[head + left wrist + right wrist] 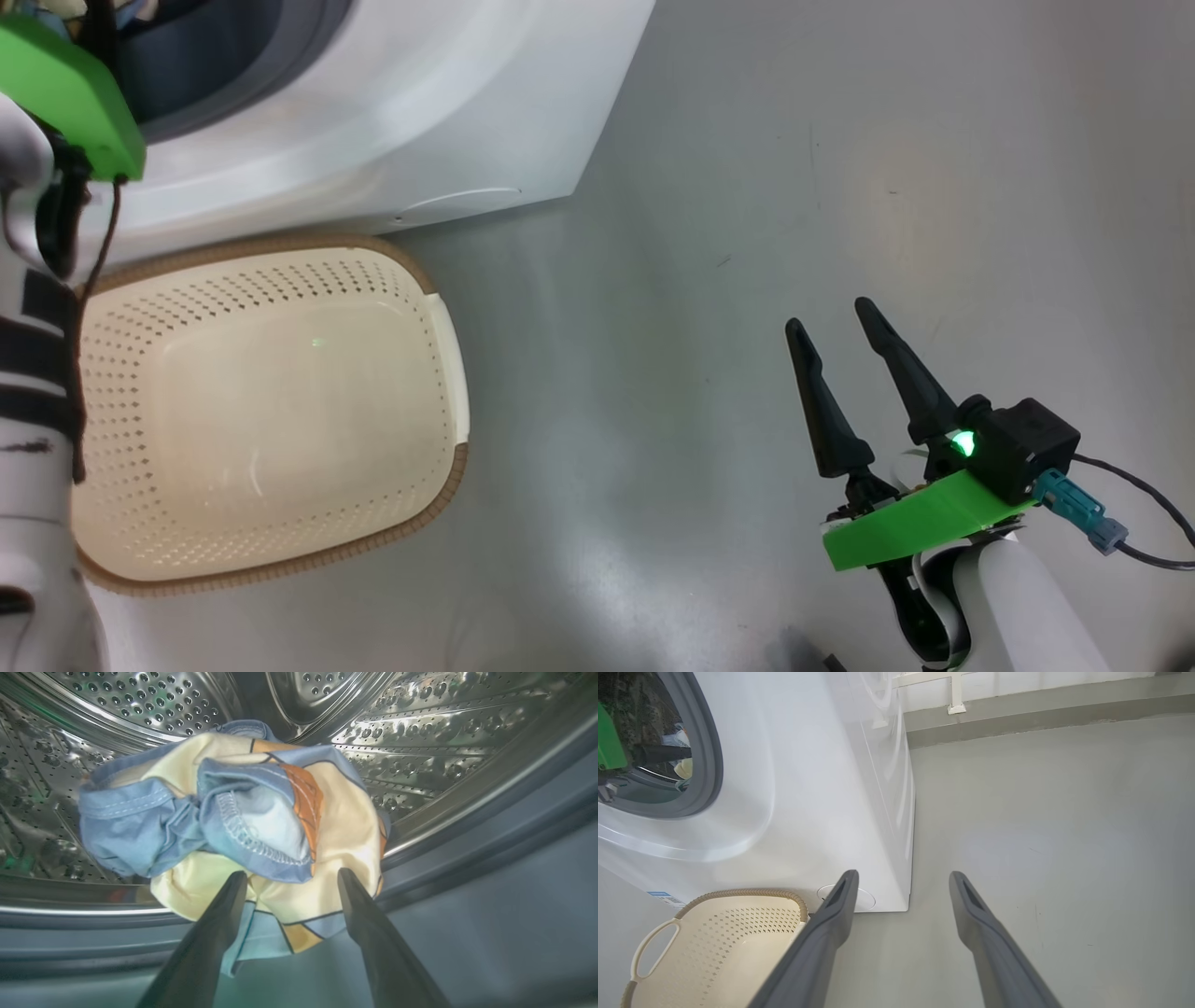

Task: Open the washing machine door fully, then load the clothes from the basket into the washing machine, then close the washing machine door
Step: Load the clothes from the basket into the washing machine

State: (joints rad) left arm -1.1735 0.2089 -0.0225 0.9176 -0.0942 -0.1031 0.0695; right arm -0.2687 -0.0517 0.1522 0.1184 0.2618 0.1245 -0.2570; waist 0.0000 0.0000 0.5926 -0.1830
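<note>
The clothes [233, 812], a crumpled light-blue and cream bundle with orange-brown shapes, lie in the steel drum [420, 728] and hang over the grey gasket [467, 868]. My left gripper [292, 877] is open inside the mouth of the washing machine [373, 121], its tips on either side of the bundle's lower edge. The cream basket [457, 485] stands empty on the floor against the machine's front. My right gripper [831, 317] hovers open over bare floor to the basket's right, holding nothing. The washing machine door is out of view.
Grey floor [747, 187] spreads to the right of the machine. The right wrist view shows the machine's corner [906, 896], the basket [738, 933], a blue label [663, 898] and a wall base [1017, 700] behind. A cable [1139, 504] trails from my right wrist.
</note>
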